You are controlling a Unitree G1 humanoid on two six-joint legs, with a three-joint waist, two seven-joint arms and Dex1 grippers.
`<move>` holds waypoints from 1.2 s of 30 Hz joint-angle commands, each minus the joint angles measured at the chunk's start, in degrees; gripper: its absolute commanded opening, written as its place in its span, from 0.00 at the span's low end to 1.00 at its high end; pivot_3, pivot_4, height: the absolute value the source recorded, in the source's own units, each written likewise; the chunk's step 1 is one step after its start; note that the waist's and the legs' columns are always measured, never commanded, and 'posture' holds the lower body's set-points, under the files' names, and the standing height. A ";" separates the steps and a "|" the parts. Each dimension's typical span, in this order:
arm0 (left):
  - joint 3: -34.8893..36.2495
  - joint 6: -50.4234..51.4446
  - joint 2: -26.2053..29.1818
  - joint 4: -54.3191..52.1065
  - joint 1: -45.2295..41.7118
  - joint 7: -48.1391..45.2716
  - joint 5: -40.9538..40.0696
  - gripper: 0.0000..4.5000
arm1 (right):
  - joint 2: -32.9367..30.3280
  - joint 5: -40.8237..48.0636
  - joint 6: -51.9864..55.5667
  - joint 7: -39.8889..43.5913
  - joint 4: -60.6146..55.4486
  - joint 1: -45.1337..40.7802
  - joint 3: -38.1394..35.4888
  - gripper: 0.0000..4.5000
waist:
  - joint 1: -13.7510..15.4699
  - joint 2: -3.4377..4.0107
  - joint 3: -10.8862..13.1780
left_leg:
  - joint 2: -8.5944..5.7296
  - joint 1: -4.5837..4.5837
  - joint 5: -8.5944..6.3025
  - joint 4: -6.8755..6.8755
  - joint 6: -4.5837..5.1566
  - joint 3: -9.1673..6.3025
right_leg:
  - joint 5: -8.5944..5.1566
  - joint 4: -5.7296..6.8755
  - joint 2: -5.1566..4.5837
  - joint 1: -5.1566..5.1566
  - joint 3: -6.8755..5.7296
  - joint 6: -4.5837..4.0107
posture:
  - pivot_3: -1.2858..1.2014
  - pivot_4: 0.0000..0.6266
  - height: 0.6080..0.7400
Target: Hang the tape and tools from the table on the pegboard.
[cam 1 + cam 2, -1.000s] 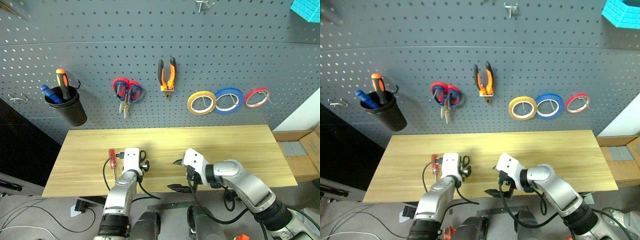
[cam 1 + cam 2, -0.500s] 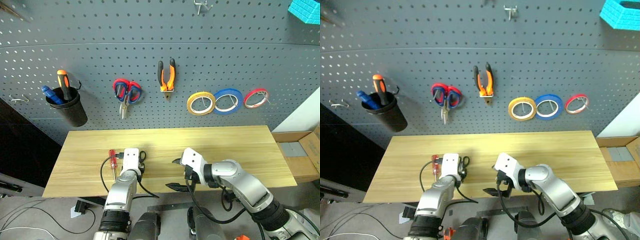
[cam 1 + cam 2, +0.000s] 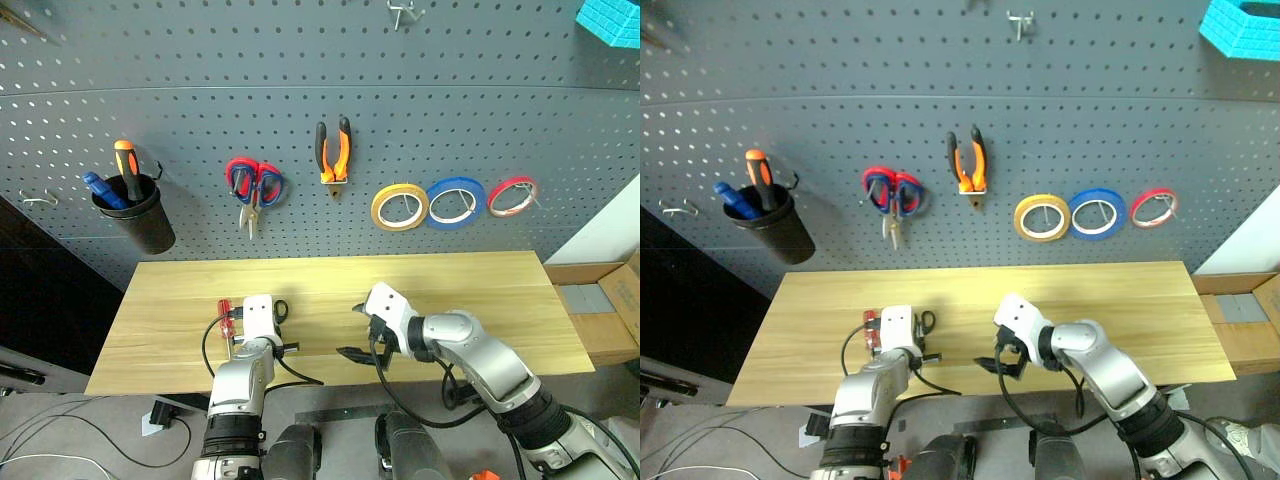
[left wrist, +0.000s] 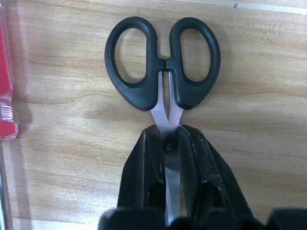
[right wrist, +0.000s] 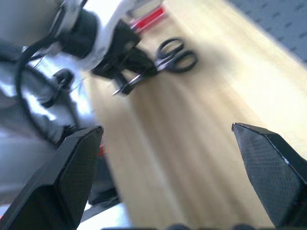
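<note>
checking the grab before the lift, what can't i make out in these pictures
- Scissors blade tips: left wrist view, hidden between the closed left fingers.
- Red screwdriver: left wrist view, cut off by the edge.

Light wooden plank table (image 3: 450, 290) runs along the foot of the pegboard (image 3: 480, 80), with most of its top bare. Two items lie flat on it, both near the front-left: small black-handled scissors (image 4: 163, 72), handle loops toward the pegboard and blades toward the front edge, and a slim red-handled screwdriver (image 3: 226, 315) just beside them on the left, not touching, handle end toward the pegboard. A brown cardboard box (image 3: 600, 310) sits just off the table's right end.
</note>
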 commanded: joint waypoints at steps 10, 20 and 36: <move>-11.01 -31.26 9.72 -17.94 11.98 -13.13 3.55 0.03 | -0.38 9.52 -3.61 11.35 -6.01 -1.45 -4.09 1.00 | 0.23 0.04 0.08 | 0.05 -0.26 -0.05 -0.05 -0.09 -0.17 | 0.01 -0.28 0.00 -0.13 0.06 -0.02 | 0.49 0.30 1.00; -9.86 -48.37 12.79 -26.54 13.14 -11.15 10.56 0.03 | 5.16 20.71 -0.67 10.87 -7.56 -9.09 -12.16 1.00 | 0.94 0.13 -0.05 | 0.08 -0.56 -0.15 -0.09 -0.02 -0.33 | 0.21 -0.66 0.07 -0.17 -0.09 -0.32 | 0.50 0.25 1.00; -5.73 -46.47 11.26 -27.78 6.79 -8.96 10.52 0.03 | 7.15 21.73 -2.91 10.82 -6.31 -12.73 -12.31 1.00 | 1.73 0.12 -0.16 | 0.04 -0.60 -0.01 -0.01 -0.23 -0.18 | 0.46 -0.64 0.20 -0.27 -0.07 -0.39 | 0.51 0.21 1.00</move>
